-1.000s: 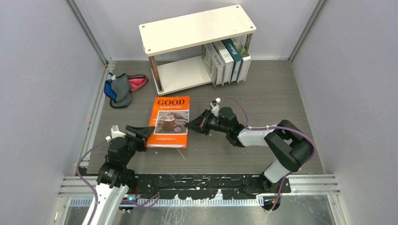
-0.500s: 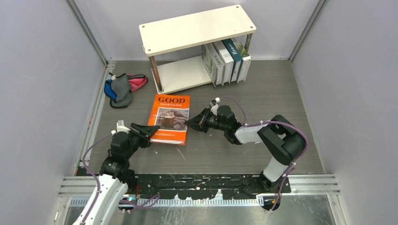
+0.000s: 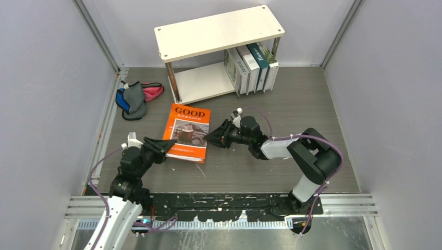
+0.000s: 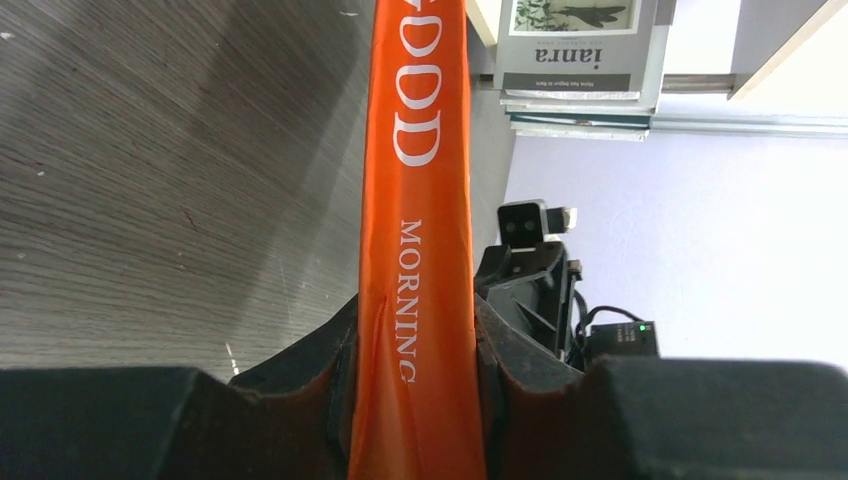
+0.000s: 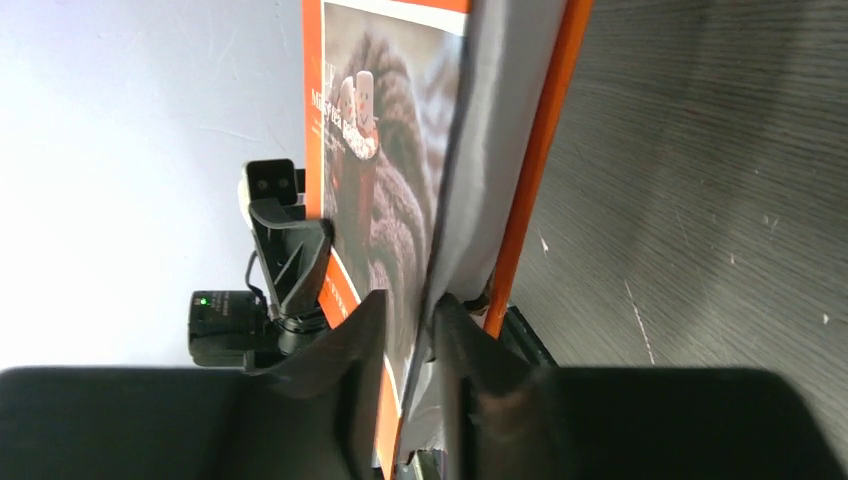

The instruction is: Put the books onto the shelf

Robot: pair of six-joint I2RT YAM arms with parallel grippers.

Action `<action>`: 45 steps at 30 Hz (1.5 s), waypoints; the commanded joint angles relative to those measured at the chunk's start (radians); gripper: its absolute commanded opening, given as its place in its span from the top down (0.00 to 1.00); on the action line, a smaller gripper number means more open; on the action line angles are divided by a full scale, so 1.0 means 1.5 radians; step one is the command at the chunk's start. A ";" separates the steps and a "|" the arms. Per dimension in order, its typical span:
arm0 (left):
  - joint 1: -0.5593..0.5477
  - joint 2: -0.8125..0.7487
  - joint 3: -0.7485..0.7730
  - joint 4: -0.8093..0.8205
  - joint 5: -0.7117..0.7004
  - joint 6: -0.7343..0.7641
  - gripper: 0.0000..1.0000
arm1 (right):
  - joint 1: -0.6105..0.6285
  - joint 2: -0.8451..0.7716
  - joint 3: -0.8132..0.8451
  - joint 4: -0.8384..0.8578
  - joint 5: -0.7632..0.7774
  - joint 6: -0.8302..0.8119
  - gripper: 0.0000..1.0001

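While the thick orange "GOOD MORNING" book [image 3: 186, 133] sits near-left of the cream two-tier shelf [image 3: 219, 31], the left gripper [image 3: 165, 145] clamps its stiff-looking spine; the right gripper [image 3: 209, 138] narrowly straddles the probably floppy cover, grip unclear.

a robot lab test cell. plain pale walls [image 3: 47, 78] box in a small grey table [image 3: 312, 104]. bare aluminium rails [image 3: 83, 205] run along the near edge and posts [image 3: 97, 31] stand in the corners. a left arm [image 3: 130, 166] and a right arm [image 3: 307, 156], black and white, are bolted to a black perforated plate [image 3: 219, 199], with purple cables [image 3: 256, 108] looping loose. the only furnishings are props: a small shelf [image 3: 219, 31], a few books [image 3: 250, 65], an orange book [image 3: 188, 125] and a cloth bundle [image 3: 136, 99].
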State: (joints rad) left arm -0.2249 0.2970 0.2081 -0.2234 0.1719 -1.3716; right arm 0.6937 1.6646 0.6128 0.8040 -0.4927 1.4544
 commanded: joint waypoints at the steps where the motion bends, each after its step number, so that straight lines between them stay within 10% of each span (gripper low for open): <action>1: -0.002 -0.004 0.050 -0.012 -0.001 0.038 0.66 | 0.005 -0.069 0.042 -0.072 -0.016 -0.087 0.63; 15: -0.004 0.026 0.100 -0.033 -0.030 0.075 0.67 | 0.001 -0.211 0.078 -0.359 0.063 -0.295 0.46; 25: -0.024 0.086 0.176 -0.056 -0.064 0.108 0.67 | 0.060 -0.321 0.201 -0.708 0.302 -0.590 0.46; 45: -0.381 0.303 0.318 -0.042 -0.448 0.165 0.69 | 0.268 -0.383 0.216 -0.819 0.831 -0.755 0.45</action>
State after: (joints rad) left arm -0.7498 0.7216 0.6075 -0.3786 -0.3485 -1.1526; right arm 1.0668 1.1633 0.9588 -0.4221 0.5343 0.3561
